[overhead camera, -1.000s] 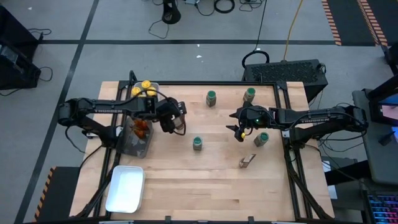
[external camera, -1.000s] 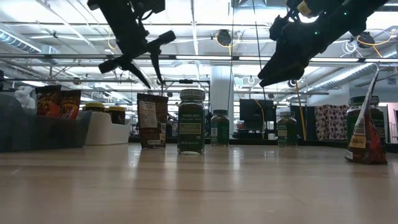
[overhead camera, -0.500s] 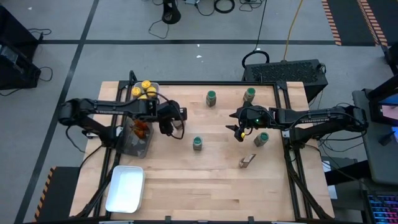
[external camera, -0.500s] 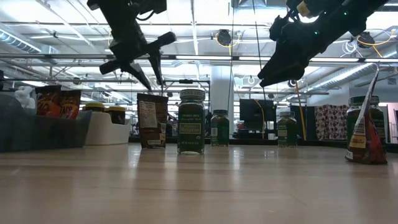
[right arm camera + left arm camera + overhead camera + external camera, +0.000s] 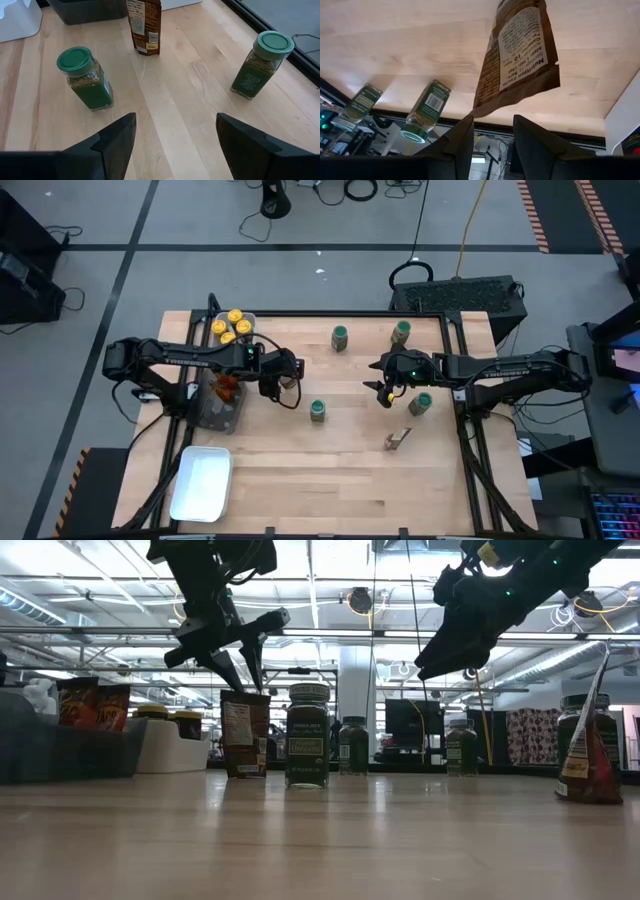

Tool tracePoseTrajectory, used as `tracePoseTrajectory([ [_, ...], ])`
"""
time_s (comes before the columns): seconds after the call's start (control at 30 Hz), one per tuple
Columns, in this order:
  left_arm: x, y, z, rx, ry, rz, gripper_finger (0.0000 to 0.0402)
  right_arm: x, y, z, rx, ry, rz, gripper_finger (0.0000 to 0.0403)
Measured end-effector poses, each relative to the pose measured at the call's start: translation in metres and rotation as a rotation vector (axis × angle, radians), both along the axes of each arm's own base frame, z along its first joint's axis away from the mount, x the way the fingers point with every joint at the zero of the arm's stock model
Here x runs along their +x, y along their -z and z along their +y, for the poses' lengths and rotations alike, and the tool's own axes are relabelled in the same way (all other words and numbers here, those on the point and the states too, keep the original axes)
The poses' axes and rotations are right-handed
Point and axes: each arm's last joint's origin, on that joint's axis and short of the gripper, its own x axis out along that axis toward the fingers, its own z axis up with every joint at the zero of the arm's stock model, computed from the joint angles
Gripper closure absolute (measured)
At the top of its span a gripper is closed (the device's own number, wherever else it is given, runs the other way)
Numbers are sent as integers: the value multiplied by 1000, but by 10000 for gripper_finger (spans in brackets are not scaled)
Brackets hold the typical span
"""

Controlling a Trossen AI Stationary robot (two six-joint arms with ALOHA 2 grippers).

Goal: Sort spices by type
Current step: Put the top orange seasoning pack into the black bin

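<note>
a: where do we have the left gripper (image 5: pixel 240 662)?

b: we have it above the upright brown packet (image 5: pixel 290 377) that stands on the tabletop (image 5: pixel 350 470) just beside the dark grey tray (image 5: pixel 212 415). its jaws are partly open and hold nothing; in the left wrist view the packet (image 5: pixel 517 52) sits past the fingertips (image 5: pixel 466 125), apart from them.

a: and the right gripper (image 5: pixel 385 392)?

b: we see it raised over the middle right of the tabletop, jaws wide apart and empty, with green-lidded jars around it: one (image 5: pixel 318 410) toward the centre, one (image 5: pixel 421 403) just beside the arm, two more (image 5: pixel 340 337) along the far edge.

a: the other spices?

b: the yellow-lidded jars (image 5: pixel 230 326) are in a white tray at the far left, orange-brown packets (image 5: pixel 227 386) lie in the dark grey tray, and another packet (image 5: pixel 397 439) stands alone near the right front. a second white tray (image 5: pixel 202 482) sits at the near left corner.
</note>
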Motion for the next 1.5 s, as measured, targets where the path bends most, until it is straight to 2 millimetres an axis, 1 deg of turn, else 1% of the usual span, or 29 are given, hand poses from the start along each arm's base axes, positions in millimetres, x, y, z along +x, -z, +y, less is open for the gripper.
tracePoseTrajectory([
  [0.23,0,0,-3,-2,9,1,259,0,0,0,0,0,0,145],
  [0.5,5,10,-2,-8,8,39,259,0,0,0,0,0,0,145],
  [0.67,5,10,-3,-12,6,33,259,0,0,0,-9,-6,2,145],
  [0.87,2,12,-6,-97,43,57,259,0,0,0,-15,-11,4,145],
  [1.0,3,12,-6,-141,0,28,259,0,0,0,-15,-11,4,145],
  [1.27,3,12,-5,-149,-12,17,259,0,0,0,-15,-10,3,145],
  [1.5,8,22,-4,-155,-14,48,259,0,0,0,4,2,-1,145],
])
